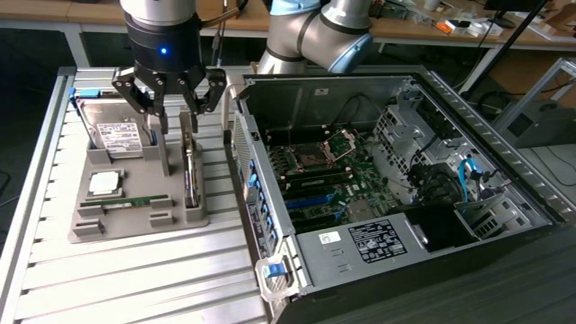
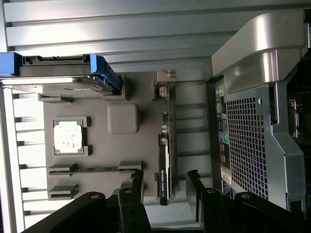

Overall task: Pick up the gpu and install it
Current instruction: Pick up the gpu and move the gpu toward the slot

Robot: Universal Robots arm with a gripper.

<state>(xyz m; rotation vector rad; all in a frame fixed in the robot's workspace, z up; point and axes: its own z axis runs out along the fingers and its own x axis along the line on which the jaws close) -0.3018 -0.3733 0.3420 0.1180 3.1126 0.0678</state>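
Robotics lab set up for computer assembly.
An industrial robot arm [image 1: 311, 34] and its gripper [image 1: 173, 131] stand over a slatted aluminium table [image 1: 135, 270] holding an opened PC case [image 1: 311, 263] and a grey parts tray [image 1: 135, 219] (loose components slotted in it); cluttered wooden workbenches [image 1: 409, 30] run along the back of the room.

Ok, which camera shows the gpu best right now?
The wrist view: the gpu stands on edge in the gray holder, seen along its whole length, with one end inside the open hand. The exterior view shows it as a thin dark strip, its far end partly behind the hand.
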